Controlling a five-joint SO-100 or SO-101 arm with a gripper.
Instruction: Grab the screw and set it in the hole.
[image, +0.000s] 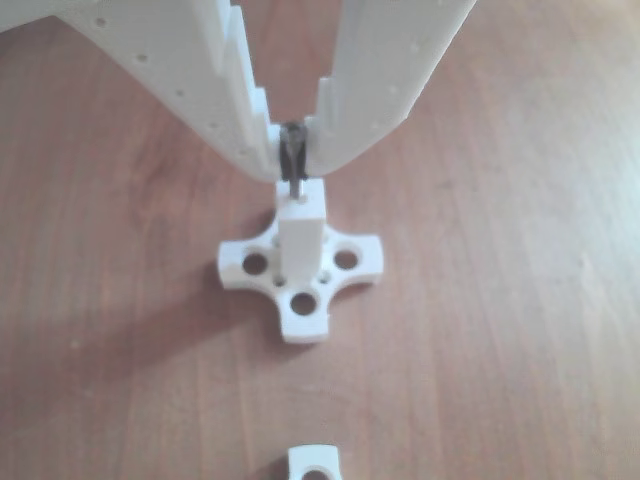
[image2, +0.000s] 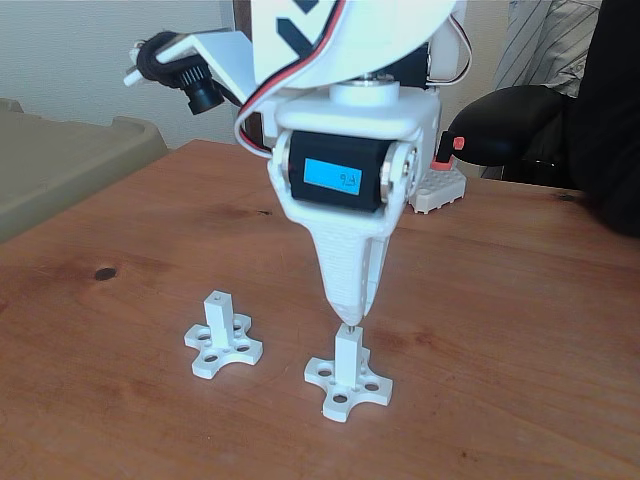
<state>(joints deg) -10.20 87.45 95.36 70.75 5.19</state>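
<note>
A brown wooden table spreads under everything, and the white arm rises from it at the middle of the fixed view, its blue-labelled servo facing the camera. Behind the arm, at the far edge of the table, sit a grey studded block and a dark object with an orange button; to the left, off the table, lies a beige surface. Two white posts on cross-shaped bases stand on the wood: a spare post well to the left in the fixed view and clear of the arm, and the target post directly under the claw. In the other view a corner of another white piece pokes in at the bottom edge. Nothing stands between the claw and the target post. The gripper points straight down, its white fingers drawn together at the tips and pinching the screw. The screw hangs upright between the tips, its dark head clamped and its thin shank pointing down, the lower end meeting the top face of the target post where the hole lies; how deep it sits I cannot tell.
</note>
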